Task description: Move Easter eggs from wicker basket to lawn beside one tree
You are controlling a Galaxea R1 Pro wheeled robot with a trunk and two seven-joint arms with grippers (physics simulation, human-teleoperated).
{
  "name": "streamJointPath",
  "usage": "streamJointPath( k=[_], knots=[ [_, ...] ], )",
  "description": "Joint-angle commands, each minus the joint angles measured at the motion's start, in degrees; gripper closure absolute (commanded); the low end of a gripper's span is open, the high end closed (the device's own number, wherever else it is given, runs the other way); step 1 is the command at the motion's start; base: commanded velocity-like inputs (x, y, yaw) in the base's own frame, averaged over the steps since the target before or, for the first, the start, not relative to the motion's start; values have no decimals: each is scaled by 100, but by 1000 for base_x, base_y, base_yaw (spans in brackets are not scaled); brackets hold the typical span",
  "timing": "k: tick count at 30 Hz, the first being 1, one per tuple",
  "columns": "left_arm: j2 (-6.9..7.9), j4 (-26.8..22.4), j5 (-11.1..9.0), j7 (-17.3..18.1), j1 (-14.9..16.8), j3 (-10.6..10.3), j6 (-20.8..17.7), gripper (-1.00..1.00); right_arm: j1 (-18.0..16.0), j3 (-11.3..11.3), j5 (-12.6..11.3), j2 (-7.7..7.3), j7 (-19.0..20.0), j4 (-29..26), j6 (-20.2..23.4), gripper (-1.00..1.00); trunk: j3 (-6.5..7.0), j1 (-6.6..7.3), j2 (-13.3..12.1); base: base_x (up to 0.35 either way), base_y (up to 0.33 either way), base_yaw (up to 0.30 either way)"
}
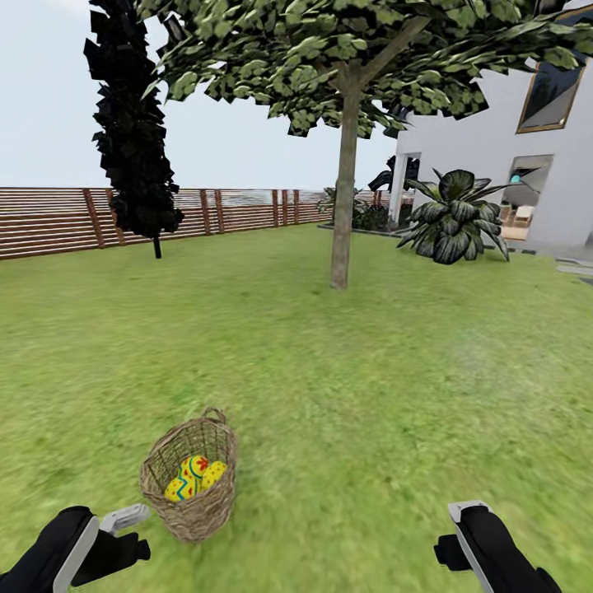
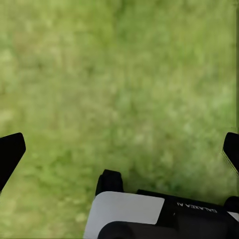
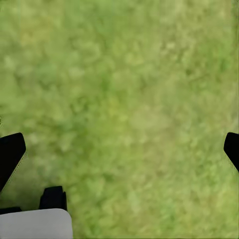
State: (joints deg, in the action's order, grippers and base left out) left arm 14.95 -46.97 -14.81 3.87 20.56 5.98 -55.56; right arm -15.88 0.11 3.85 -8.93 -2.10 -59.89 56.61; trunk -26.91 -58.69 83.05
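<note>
Both sets of fingers, left (image 2: 119, 149) and right (image 3: 119, 147), are hanging wide open over lawn (image 1: 371, 371), gripping nothing; eggs (image 1: 194, 478) are sitting in basket (image 1: 193, 511), near left.

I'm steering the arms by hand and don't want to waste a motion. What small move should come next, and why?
Probably swing the left claw over the wicker basket and lower it toward the Easter eggs. The eggs lie inside, the basket stands close beside the left arm, and both claws hang open and empty over the lawn.
</note>
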Motion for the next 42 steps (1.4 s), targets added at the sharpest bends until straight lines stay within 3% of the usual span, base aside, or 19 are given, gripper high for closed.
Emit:
streamJointPath(
  k=[1, 32, 42],
  knots=[
    [-1, -4, 31, 42, 4, 12, -25, -100, -3, 3, 37, 2, 17, -6, 26, -100, -7, -3, 3, 337, 0, 0],
    [10, -13, 31, 35, 4, 21, -25, -100, -3, 25, 23, 15, 17, 2, 24, -100, -7, -3, 3, 337, 0, 0],
    [82, -13, 31, 35, 3, 36, -25, -100, -3, 31, 43, 125, 8, 3, 26, -100, -7, -3, 3, 243, 184, 0]
  ],
)
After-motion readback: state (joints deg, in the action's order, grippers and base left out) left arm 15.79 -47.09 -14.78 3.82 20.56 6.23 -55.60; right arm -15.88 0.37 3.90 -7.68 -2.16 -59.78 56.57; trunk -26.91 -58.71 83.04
